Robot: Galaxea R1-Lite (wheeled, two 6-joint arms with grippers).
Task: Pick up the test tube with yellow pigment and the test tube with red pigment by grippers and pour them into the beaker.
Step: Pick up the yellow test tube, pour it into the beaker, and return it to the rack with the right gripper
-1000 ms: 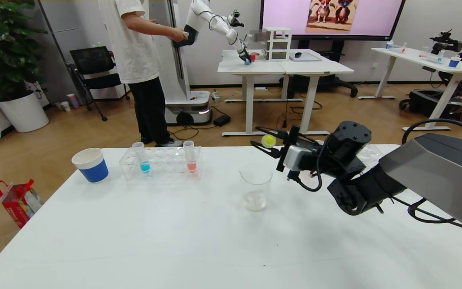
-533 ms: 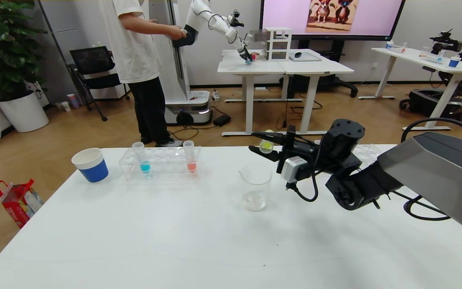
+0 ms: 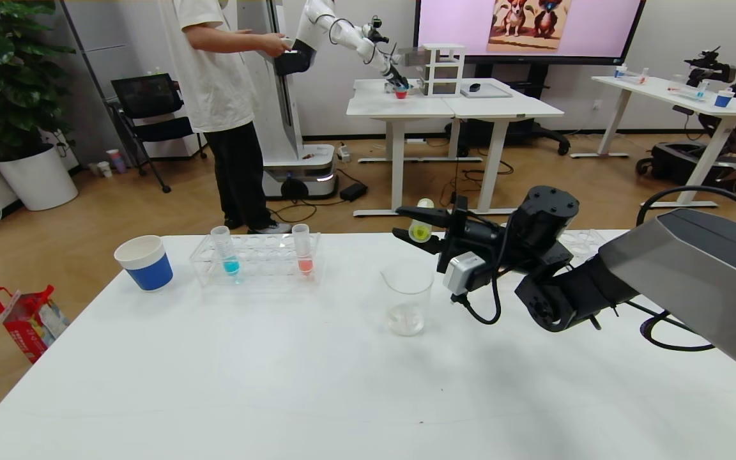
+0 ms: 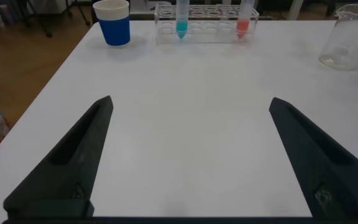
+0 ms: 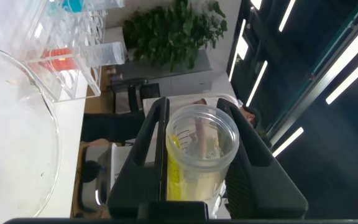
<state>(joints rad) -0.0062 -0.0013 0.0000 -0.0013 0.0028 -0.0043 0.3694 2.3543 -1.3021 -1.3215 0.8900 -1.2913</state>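
Note:
My right gripper is shut on the test tube with yellow pigment and holds it tilted on its side, above and just behind the rim of the clear beaker. In the right wrist view the tube sits between the black fingers with a yellow streak along its wall, and the beaker's rim curves beside it. A red-pigment tube and a blue-pigment tube stand in the clear rack. My left gripper is open and empty over bare table.
A blue-and-white paper cup stands left of the rack. A second clear rack lies behind my right arm. Beyond the table's far edge a person and another robot stand at other desks.
My right gripper has rolled its wrist, tipping the yellow tube further over, and has shifted slightly left above the beaker. The rack, cup and left gripper have not moved.

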